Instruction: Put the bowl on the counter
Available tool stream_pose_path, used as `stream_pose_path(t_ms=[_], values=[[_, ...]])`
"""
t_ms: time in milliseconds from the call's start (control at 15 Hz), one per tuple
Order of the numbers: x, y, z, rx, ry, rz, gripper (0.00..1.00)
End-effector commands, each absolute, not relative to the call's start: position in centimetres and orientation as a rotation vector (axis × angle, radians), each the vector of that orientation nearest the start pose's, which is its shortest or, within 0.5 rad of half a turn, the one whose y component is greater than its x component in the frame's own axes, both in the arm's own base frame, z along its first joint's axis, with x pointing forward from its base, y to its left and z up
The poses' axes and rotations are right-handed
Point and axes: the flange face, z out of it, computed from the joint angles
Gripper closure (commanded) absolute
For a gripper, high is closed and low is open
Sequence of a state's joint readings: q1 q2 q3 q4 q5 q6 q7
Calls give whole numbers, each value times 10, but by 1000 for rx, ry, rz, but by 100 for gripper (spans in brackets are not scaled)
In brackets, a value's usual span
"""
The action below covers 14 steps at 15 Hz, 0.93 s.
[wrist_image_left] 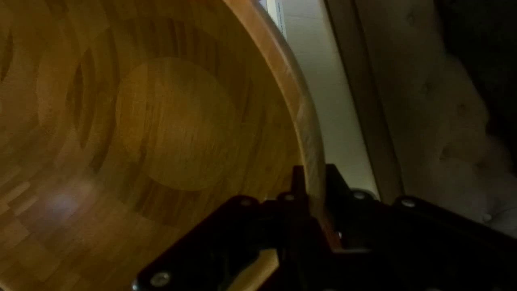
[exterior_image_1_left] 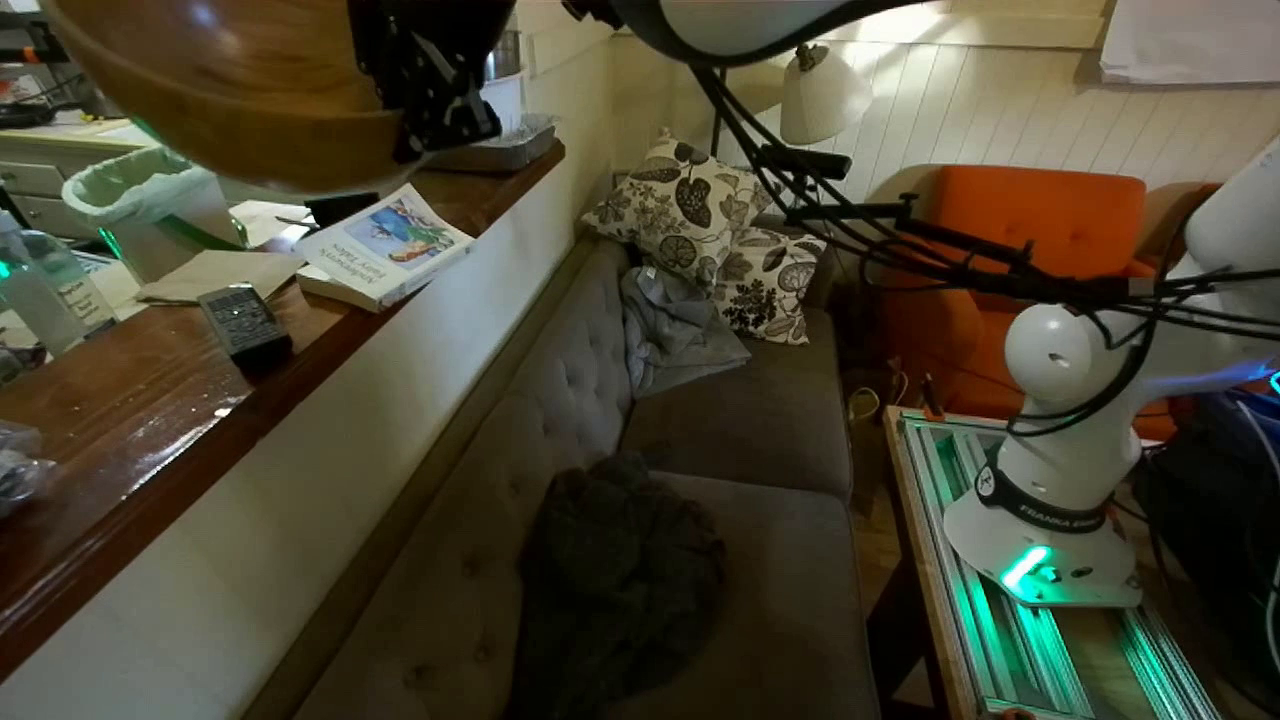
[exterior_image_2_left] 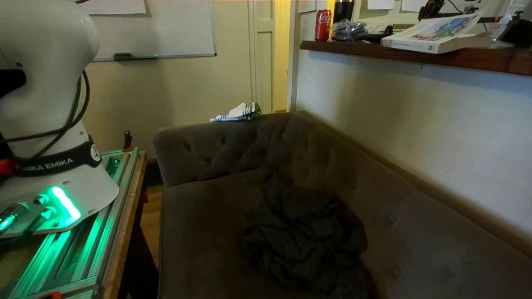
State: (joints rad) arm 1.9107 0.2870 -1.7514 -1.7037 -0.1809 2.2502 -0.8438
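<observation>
Left to right, you have the counter — glossy, brown; the bowl, held in the air clear of it; your gripper, 2 fingers clamped on the bowl's rim; the sofa, bearing 2 patterned cushions.

1. One round tan wooden bowl, ten o'clock in an exterior view.
2. One long brown wooden counter, nine o'clock.
3. Two cream plant-printed cushions, one o'clock.
4. One white paperback book, ten o'clock.
5. One orange upholstered armchair, two o'clock; perhaps a second, mostly hidden.
6. One red metal can, one o'clock in an exterior view.
</observation>
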Motion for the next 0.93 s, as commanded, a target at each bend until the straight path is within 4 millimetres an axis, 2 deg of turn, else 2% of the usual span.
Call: stream_pose_path(t_ms=[0, 67, 200, 333, 400, 600, 667, 867], values=[[578, 199, 692, 2010, 1375, 577, 96], [573, 196, 662, 2045, 1403, 518, 85], [578, 206, 665, 2038, 1405, 539, 85], [580, 203, 666, 2041, 1400, 540, 85], [581, 202, 666, 2043, 1398, 540, 96], [592, 210, 665, 2007, 1463, 553, 96], [594, 212, 670, 1979, 1496, 527, 96], [620, 224, 662, 1966, 1575, 531, 96]])
